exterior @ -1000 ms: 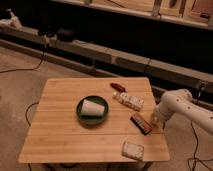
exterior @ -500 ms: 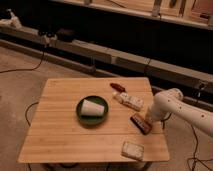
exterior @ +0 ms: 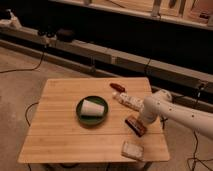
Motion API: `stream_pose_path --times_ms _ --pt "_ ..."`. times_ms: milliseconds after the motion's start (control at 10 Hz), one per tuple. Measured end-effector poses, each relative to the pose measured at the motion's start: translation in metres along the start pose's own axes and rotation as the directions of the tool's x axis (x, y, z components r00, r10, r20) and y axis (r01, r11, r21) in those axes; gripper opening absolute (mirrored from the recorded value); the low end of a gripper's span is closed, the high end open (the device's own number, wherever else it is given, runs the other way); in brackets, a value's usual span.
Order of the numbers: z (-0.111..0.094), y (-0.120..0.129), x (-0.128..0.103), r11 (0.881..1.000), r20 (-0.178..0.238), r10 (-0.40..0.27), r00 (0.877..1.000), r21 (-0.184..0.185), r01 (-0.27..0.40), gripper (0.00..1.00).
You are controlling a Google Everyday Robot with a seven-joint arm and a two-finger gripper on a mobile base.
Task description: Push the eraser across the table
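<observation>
Table point(exterior: 55, 135): light wooden plank top.
Green plate point(exterior: 80, 114): centre-left, holding a white cup point(exterior: 92, 107) on its side.
Speckled packet point(exterior: 129, 100): right of the plate.
Pale block point(exterior: 132, 149): near the front edge.
Eraser point(exterior: 134, 124): right half of the table, between packet and block.
Gripper point(exterior: 143, 120): fingers closed, holding nothing, at the eraser's right side.
</observation>
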Motion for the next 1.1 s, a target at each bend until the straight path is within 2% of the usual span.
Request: stream_pose_path --times_ms 400,800,1100 --pt "0.006 -0.015 -0.035 0.999 -0.001 -0.045 0.999 -0.014 0.045 0.0" --pt "0.01 -0.03 -0.058 0.997 -0.008 -0.07 0.998 -0.024 0.07 0.0" --pt "0.011 -0.041 -0.083 0.995 0.001 -0.096 0.995 -0.028 0.096 0.0"
